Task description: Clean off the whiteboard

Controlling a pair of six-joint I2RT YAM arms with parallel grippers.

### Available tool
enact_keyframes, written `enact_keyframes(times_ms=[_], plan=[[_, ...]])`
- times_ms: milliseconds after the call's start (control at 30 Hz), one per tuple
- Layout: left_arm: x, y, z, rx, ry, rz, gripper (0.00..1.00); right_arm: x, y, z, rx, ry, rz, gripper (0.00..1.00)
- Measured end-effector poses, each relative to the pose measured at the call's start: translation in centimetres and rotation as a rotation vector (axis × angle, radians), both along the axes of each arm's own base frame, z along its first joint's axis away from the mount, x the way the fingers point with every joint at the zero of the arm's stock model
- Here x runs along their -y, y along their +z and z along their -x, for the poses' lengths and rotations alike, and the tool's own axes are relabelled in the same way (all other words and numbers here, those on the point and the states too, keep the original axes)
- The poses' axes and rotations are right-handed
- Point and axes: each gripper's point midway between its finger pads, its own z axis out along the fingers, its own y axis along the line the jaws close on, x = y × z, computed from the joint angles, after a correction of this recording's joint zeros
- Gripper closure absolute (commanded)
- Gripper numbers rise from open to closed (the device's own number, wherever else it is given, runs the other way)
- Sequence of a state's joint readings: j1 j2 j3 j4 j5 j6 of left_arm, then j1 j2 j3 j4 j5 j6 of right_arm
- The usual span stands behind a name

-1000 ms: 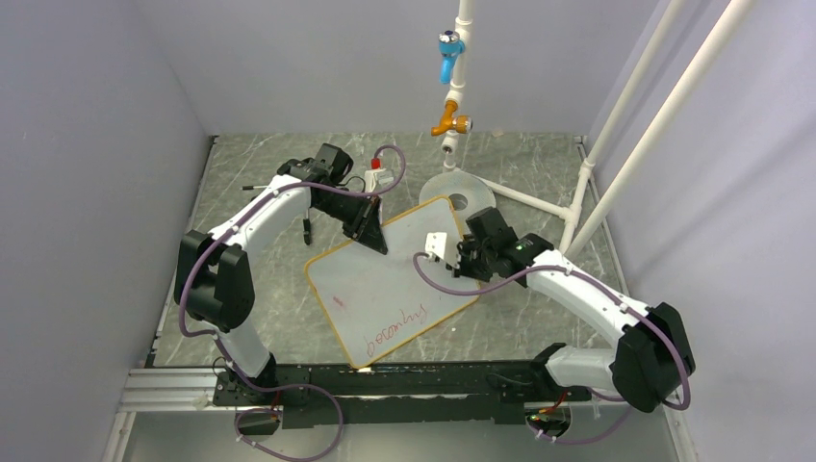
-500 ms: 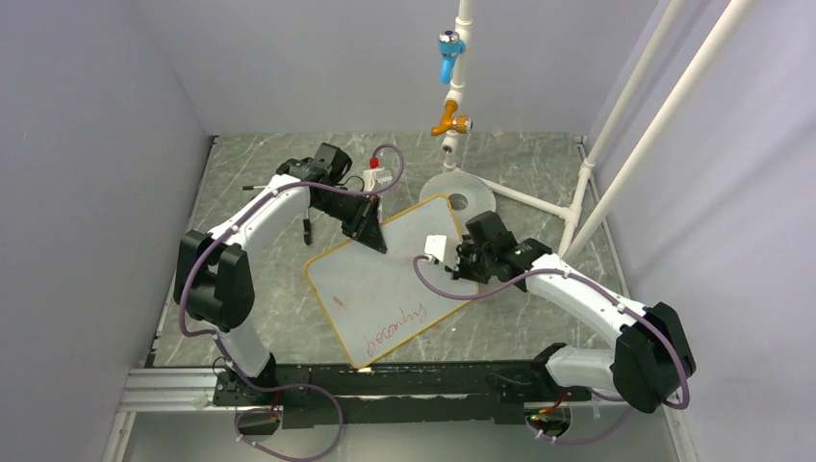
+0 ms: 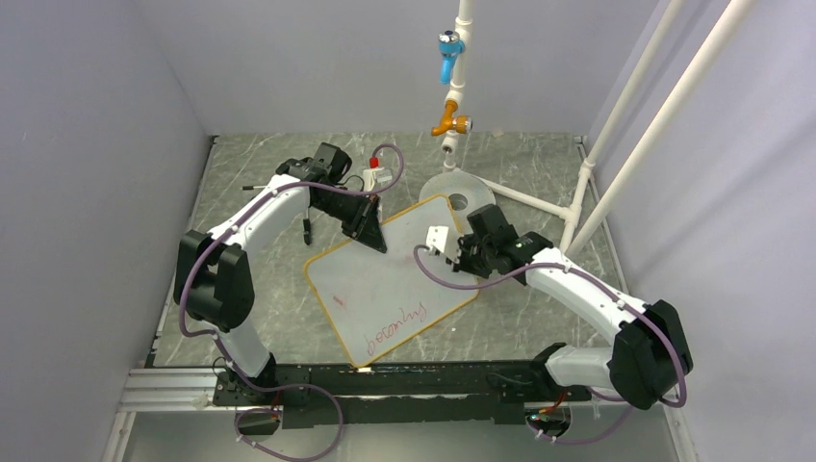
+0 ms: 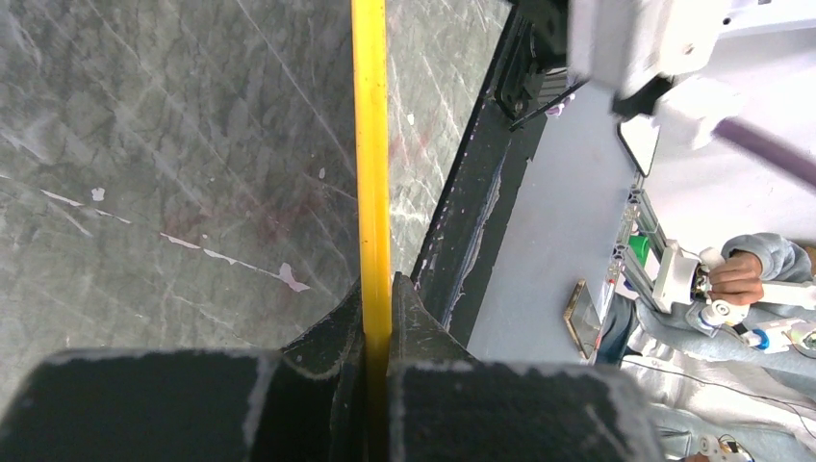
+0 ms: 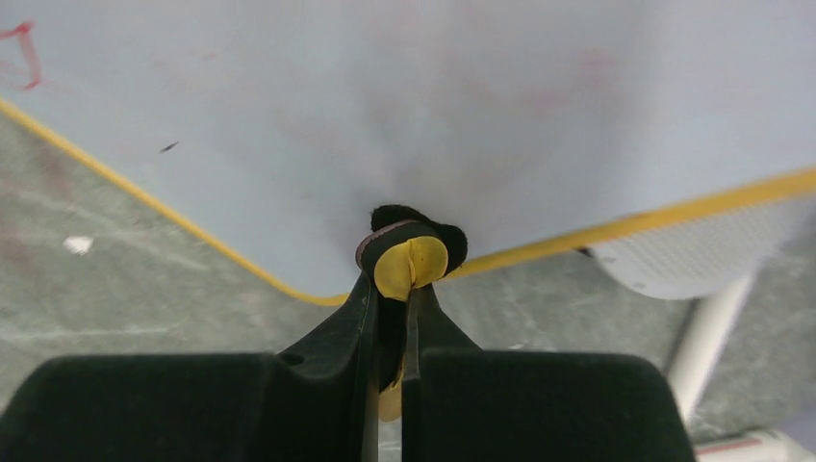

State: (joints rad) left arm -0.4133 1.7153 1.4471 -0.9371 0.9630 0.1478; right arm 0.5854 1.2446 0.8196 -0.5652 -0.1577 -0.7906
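Right, I see small white rectangular whiteboard with thin orange-tan frame lying skewed at centre of grey marble table. Red handwriting sits toward board's 6 o'clock end; rest only faintly smudged. Left gripper pinched tight on frame edge at board's 11 o'clock. Right gripper clamps small yellow-and-black eraser pad, pad against board surface near 2 o'clock corner, near round grey disc.
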Motion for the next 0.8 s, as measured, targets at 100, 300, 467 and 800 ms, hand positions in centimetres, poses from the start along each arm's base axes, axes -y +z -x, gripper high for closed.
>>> enact_keyframes(times_ms=[100, 300, 467, 800], plan=[[0.0, 0.0, 0.0, 0.001, 0.0, 0.001, 1.0, -0.2, 2.1, -2.1, 0.068, -0.045, -0.034, 1.0], [0.0, 0.0, 0.0, -0.001, 0.002, -0.001, 1.0, -0.6, 2.9, -3.2, 0.118, -0.064, -0.052, 1.0], [-0.1, 0.0, 0.0, -0.005, 0.006, -0.004, 1.0, -1.1, 1.1, -1.2, 0.106, 0.004, -0.014, 1.0], [0.0, 0.0, 0.0, -0.001, 0.002, 0.0, 1.0, -1.3, -1.1, 1.9, 0.004, 0.072, 0.027, 1.0]])
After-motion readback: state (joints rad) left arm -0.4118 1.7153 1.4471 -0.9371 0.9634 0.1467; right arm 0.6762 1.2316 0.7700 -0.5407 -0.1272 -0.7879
